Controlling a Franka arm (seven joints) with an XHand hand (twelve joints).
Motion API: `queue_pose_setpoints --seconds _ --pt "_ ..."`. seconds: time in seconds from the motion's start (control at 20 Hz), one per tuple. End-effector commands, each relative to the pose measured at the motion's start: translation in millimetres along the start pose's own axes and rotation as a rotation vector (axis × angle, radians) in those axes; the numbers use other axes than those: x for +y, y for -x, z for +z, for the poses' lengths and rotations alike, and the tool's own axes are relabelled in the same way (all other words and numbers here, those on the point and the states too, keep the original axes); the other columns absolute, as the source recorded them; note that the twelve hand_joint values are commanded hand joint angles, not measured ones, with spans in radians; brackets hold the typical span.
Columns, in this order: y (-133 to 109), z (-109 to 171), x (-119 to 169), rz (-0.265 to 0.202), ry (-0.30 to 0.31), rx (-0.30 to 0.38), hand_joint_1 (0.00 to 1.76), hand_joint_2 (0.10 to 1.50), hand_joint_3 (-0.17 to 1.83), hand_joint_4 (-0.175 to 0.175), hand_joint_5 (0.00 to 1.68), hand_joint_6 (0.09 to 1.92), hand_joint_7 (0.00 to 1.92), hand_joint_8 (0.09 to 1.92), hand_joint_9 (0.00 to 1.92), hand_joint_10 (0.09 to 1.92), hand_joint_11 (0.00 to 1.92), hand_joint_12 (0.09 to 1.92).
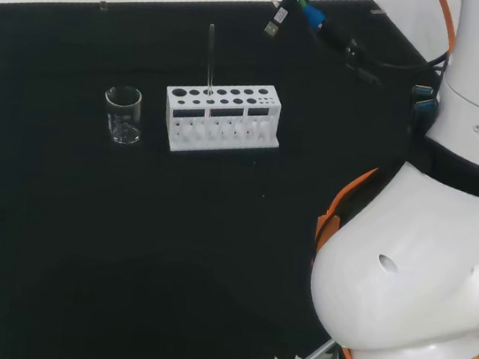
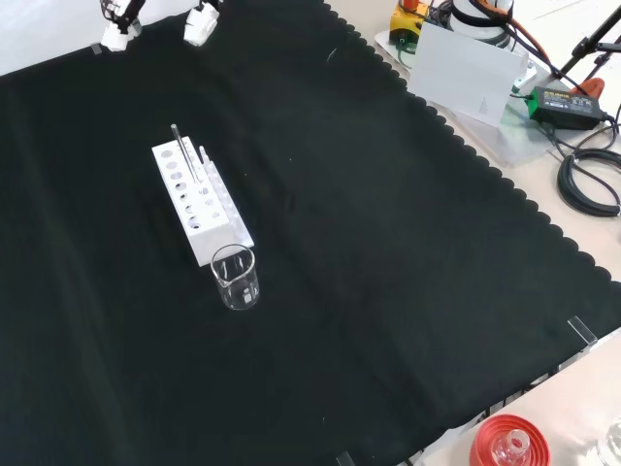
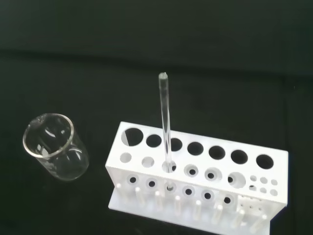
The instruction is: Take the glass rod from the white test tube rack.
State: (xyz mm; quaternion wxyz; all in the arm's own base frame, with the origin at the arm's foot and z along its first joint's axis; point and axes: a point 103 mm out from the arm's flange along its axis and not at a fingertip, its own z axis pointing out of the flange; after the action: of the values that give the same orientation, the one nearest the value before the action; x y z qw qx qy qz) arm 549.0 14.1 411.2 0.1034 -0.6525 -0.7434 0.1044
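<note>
A clear glass rod (image 1: 210,59) stands upright in a hole of the white test tube rack (image 1: 221,116) on the black cloth. In the front view the rod (image 2: 184,155) rises from the near half of the rack (image 2: 199,199). Two white fingertips of the hand (image 2: 201,24) hang spread apart at that view's top edge, well above and beyond the rack, holding nothing. The wrist view looks down at the rod (image 3: 166,127) in the rack's (image 3: 195,176) second row.
An empty clear beaker (image 1: 123,115) stands just left of the rack in the head view and in front of it, as a beaker (image 2: 235,278), in the front view. A red ribbed stand (image 2: 505,445) sits off the cloth's near edge. Cables (image 2: 592,175) lie at the right.
</note>
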Motion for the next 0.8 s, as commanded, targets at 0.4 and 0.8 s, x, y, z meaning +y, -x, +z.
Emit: queue_pose_setpoints --seconds 0.4,0.8 --pt "7.8 22.2 6.5 0.015 -0.033 0.012 0.57 0.84 0.47 -0.004 0.37 0.09 0.41 0.78 0.63 0.86 0.54 1.39" --pt "11.9 39.9 11.6 0.013 -0.051 0.017 0.57 0.84 0.47 -0.008 0.38 0.09 0.44 0.79 0.69 0.85 0.6 1.37"
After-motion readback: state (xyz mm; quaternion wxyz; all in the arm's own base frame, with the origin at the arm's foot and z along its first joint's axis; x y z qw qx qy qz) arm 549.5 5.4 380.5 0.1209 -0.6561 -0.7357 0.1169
